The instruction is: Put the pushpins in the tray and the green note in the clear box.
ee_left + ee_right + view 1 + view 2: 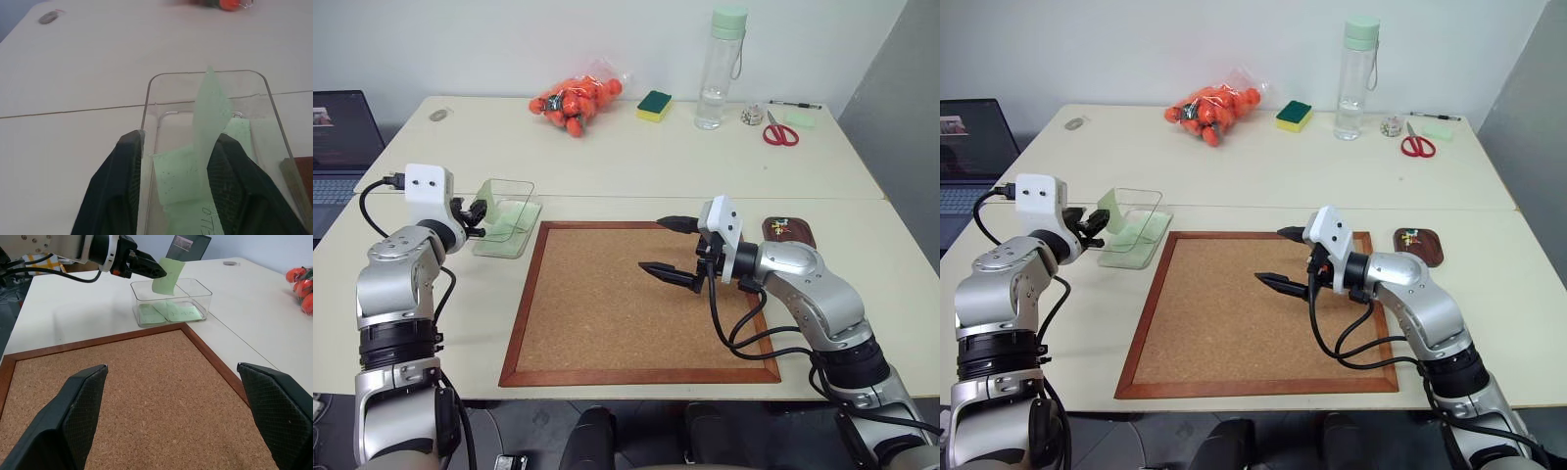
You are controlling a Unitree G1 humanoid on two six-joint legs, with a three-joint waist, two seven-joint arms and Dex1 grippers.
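Nearest me in the head view, my right gripper (674, 248) gapes empty over the corkboard (607, 323) at centre, tray (790, 232) with pins (781, 225) at right, while the left wrist view shows left fingers (122, 181) parted, note (209, 115) against one, upright above the box (210, 78).

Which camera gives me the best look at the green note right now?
Left wrist view: the green note stands upright against one finger, above the clear box. Right wrist view shows it sideways; head views show it small.
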